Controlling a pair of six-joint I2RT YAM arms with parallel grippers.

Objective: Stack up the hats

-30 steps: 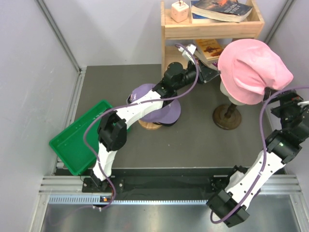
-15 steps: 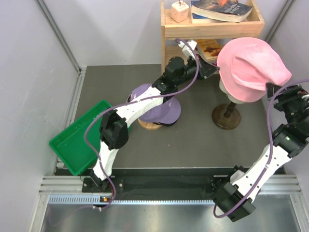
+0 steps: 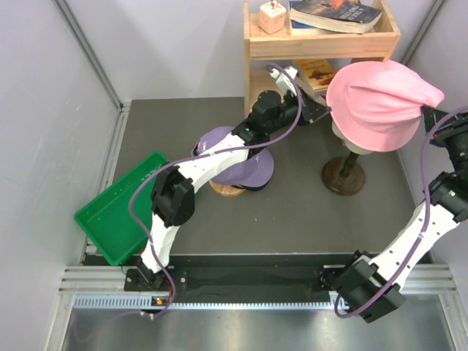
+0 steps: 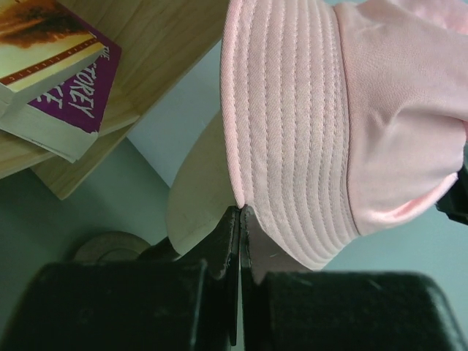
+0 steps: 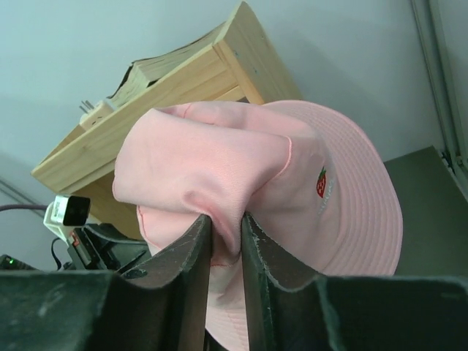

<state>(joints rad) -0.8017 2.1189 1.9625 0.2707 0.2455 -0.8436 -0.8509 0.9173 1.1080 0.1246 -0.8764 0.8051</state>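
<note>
Pink soft fabric brimmed hat (image 3: pixel 374 106) sits high on a cream mannequin head (image 4: pixel 196 199), which stands on a dark round-based stand (image 3: pixel 344 177) at the right rear of the grey bench (image 3: pixel 292 216). The right pincer (image 5: pixel 227 228) is nearly closed on a bunched fold of the hat's crown, with pink cloth squeezed between its 2 fingers, and that side of the crown is drawn out toward the right arm. The left pincer (image 4: pixel 240 218) is fully closed with its tips touching the edge of the stitched brim on the opposite side. Whether any cloth is caught between those tips cannot be told. A small strawberry mark shows on the hat in the right wrist view.

A lavender baseball cap (image 3: pixel 252 170) rests on a round wooden stand (image 3: pixel 227 190) near the middle of the bench, partly under the left arm. A green plastic tray (image 3: pixel 110 219) lies at the left edge, and a wooden shelf with books (image 3: pixel 322 45) stands at the back.
</note>
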